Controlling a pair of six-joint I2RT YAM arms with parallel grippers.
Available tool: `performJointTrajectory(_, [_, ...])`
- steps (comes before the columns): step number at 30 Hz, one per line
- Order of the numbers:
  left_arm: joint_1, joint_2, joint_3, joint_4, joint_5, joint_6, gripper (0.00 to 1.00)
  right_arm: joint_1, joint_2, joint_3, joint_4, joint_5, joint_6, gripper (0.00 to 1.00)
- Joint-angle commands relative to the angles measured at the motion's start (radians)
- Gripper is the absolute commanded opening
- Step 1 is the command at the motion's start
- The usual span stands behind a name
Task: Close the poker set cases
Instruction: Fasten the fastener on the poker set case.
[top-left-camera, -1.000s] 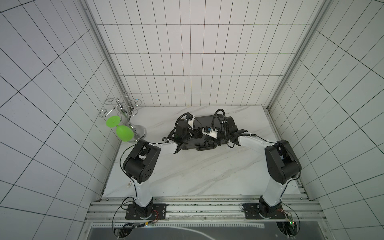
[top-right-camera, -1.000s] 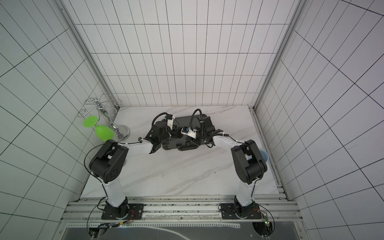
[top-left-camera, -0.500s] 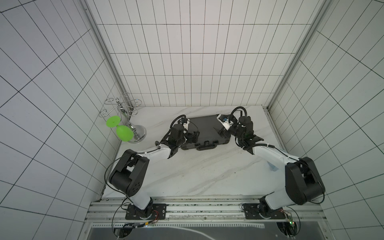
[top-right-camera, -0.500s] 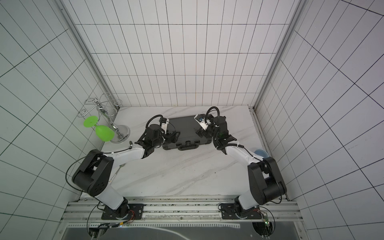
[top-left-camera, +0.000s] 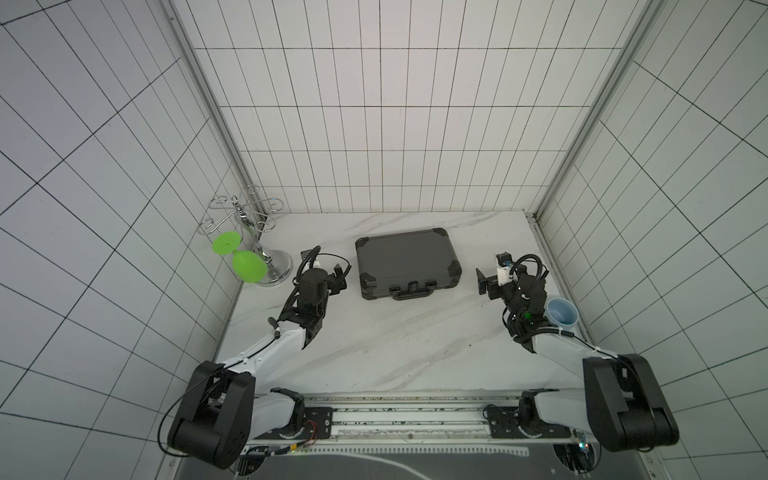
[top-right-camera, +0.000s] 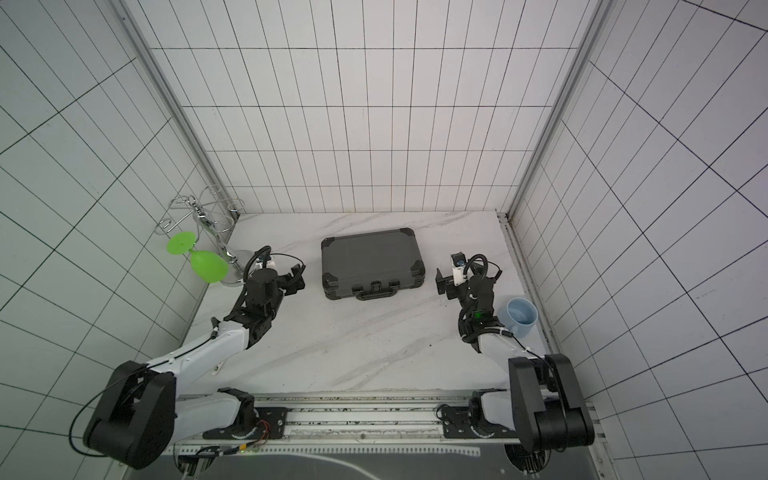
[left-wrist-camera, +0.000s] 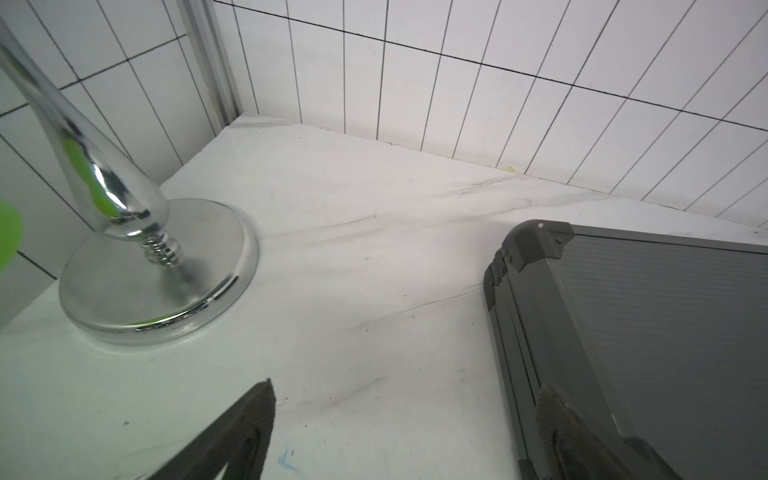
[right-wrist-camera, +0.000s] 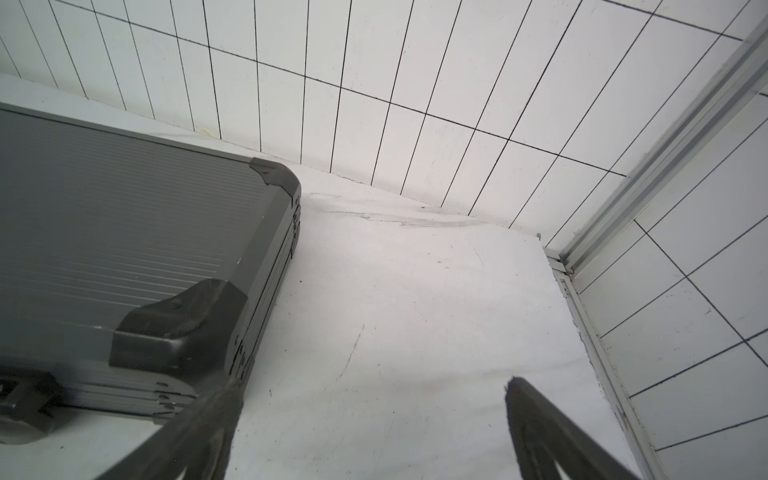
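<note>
Our left hand is spread wide and holds nothing. It hovers just off the left end of the poker set case, its arm reaching forward from the rail with the chrome stand on its outer side. Our right hand is likewise spread and empty off the case's right end, its arm stretched forward over the table beside a blue cup. The case lies flat mid-table with its lid down and its handle toward us, touched by neither hand.
</note>
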Motion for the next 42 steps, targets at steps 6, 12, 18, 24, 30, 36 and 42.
performJointTrajectory(6, [0.004, -0.047, 0.009, 0.026, 0.002, 0.010, 0.98, -0.012, 0.021, -0.035, 0.090, -0.002, 0.050, 0.99])
performJointTrajectory(12, [0.004, -0.043, 0.024, 0.054, 0.182, 0.036, 0.98, -0.013, 0.015, -0.034, 0.086, -0.016, 0.058, 0.99])
performJointTrajectory(18, [-0.008, 0.011, 0.073, 0.080, 0.363, 0.050, 0.97, -0.010, -0.023, 0.013, 0.032, -0.114, 0.133, 0.99])
performJointTrajectory(24, [-0.072, 0.114, 0.175, 0.068, 0.422, 0.107, 0.97, 0.000, 0.089, 0.199, -0.127, -0.394, 0.310, 0.99])
performJointTrajectory(30, [-0.130, 0.288, 0.351, -0.018, 0.431, 0.124, 0.96, 0.201, 0.129, 0.264, -0.230, -0.245, 0.055, 0.99])
performJointTrajectory(36, [-0.134, 0.467, 0.487, -0.074, 0.455, 0.078, 0.94, 0.313, 0.193, 0.361, -0.380, -0.205, -0.155, 0.96])
performJointTrajectory(42, [-0.139, 0.594, 0.557, -0.124, 0.486, 0.052, 0.92, 0.380, 0.204, 0.376, -0.400, -0.196, -0.296, 0.96])
